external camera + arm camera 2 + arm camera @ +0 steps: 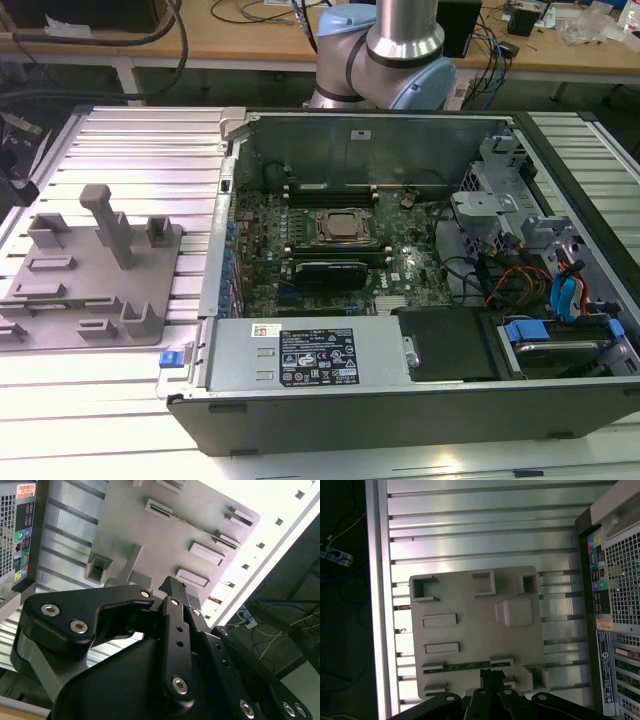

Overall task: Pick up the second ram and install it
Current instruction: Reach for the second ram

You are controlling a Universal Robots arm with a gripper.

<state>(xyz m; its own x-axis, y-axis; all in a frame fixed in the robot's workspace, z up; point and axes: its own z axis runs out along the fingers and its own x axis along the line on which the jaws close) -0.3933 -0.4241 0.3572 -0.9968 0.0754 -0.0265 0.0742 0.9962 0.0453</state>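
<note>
The second ram (465, 666) is a thin dark-green stick. It lies on edge between low brackets near one border of the grey holder tray (470, 630), as the first wrist view shows. My gripper (492, 674) hangs well above the tray, its black fingertips pressed together with nothing between them, off to one side of the stick. In the second wrist view the shut gripper (172, 586) points down at the same tray (165, 545). In the exterior view the tray (100, 290) lies at the left, beside the open computer case (330, 420).
The motherboard's processor socket (340, 225) sits mid-case, with long memory slots on either side. An upright post (110, 225) and several small blocks stand on the tray. The ribbed aluminium table (150, 140) surrounds it. Cables and drive bays (560, 290) fill the case's right side.
</note>
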